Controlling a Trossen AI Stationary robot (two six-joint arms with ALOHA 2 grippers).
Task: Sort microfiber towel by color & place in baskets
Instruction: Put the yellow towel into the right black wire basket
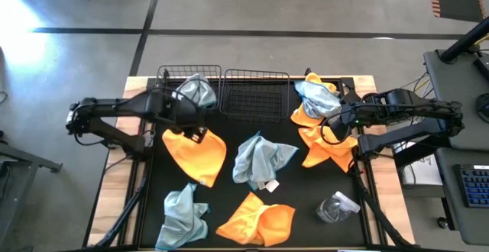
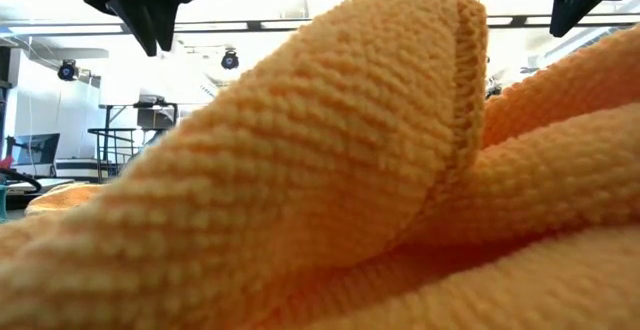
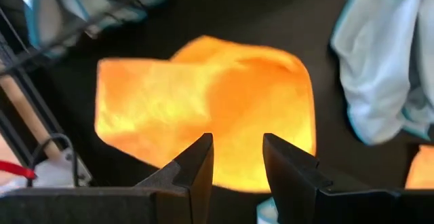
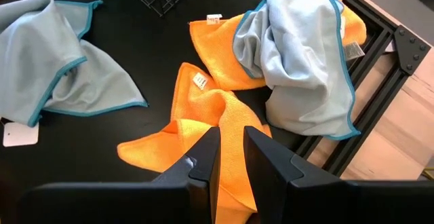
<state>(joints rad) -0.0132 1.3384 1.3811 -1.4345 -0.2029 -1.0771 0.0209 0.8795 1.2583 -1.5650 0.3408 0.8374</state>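
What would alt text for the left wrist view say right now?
The left claw hangs open and empty above a bright orange towel lying on the black table. A pale blue-grey towel lies off to one side, and part of a wire basket holding another blue-grey towel shows beyond.

A grey concrete floor [image 1: 252, 8] crossed by dark lines filled the upper frame of the high view, with a keyboard [image 1: 474, 185] at the lower right.
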